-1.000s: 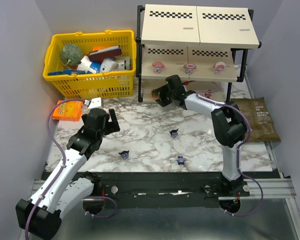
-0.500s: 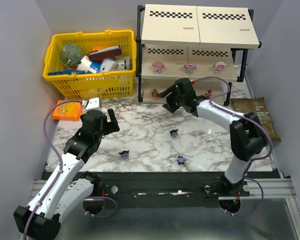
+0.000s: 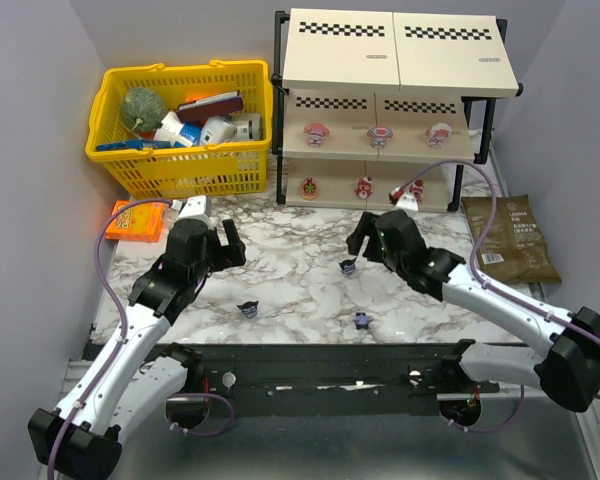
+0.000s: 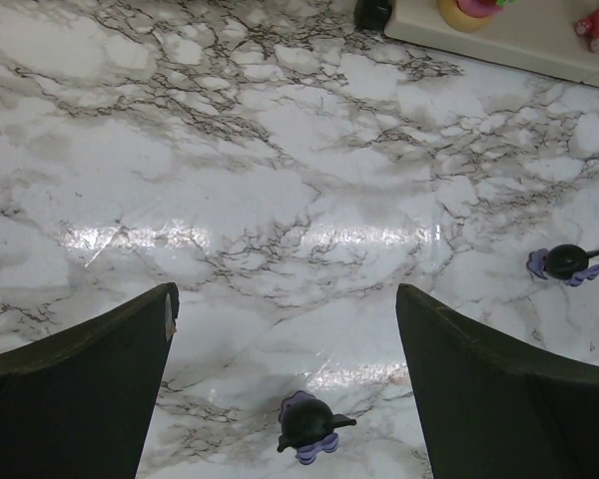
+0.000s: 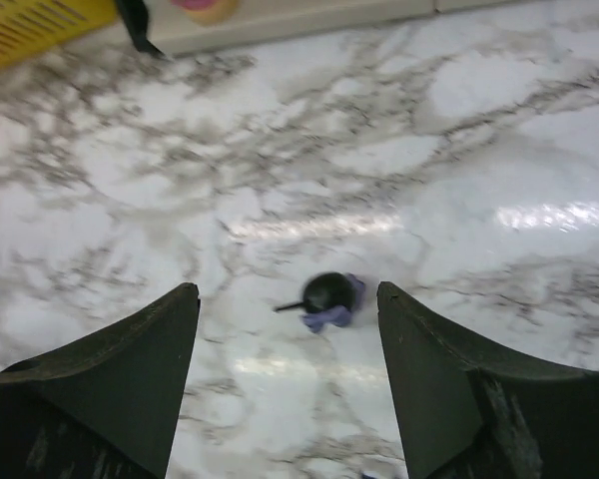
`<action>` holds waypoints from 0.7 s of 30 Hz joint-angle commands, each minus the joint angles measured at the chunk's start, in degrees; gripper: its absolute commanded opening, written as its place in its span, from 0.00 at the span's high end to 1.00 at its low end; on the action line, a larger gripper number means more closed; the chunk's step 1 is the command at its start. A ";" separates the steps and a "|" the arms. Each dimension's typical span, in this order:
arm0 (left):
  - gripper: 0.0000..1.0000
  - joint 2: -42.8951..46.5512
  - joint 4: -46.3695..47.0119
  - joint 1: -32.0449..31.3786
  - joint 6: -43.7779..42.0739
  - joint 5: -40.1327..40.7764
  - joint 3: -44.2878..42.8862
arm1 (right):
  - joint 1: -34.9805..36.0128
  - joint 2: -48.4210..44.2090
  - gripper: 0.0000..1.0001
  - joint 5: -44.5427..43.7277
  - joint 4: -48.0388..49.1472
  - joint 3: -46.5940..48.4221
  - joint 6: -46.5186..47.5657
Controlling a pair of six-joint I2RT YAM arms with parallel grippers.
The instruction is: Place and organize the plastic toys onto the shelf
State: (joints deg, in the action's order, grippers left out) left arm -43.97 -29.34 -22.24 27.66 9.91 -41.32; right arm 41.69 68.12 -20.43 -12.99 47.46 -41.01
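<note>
Nothing legible in any view. Brown pouch (image 3: pixel 510 238) at 3 o'clock carries a pale line of print near its top, too small to read; orange packet (image 3: pixel 140 220) at 9 o'clock shows light lettering, blurred; the cartons (image 3: pixel 185 130) in the yellow basket (image 3: pixel 180 72) at 10 o'clock have blue, red and white labels, none resolvable. Shelf (image 3: pixel 420 75) at 12 o'clock: a small red mark (image 3: pixel 377 57) sits below the checkered strip on each top board, too fine to make out as letters or a sign.
</note>
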 commanded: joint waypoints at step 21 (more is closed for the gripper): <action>0.01 1.52 1.57 0.18 1.17 -8.15 3.26 | 4.89 9.03 0.23 4.00 29.43 -20.84 19.13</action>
State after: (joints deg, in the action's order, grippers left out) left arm -42.54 -28.53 -22.24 28.58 3.79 -38.44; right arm 46.19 73.63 -16.99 10.28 26.46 -24.25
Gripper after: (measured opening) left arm 0.988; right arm 0.765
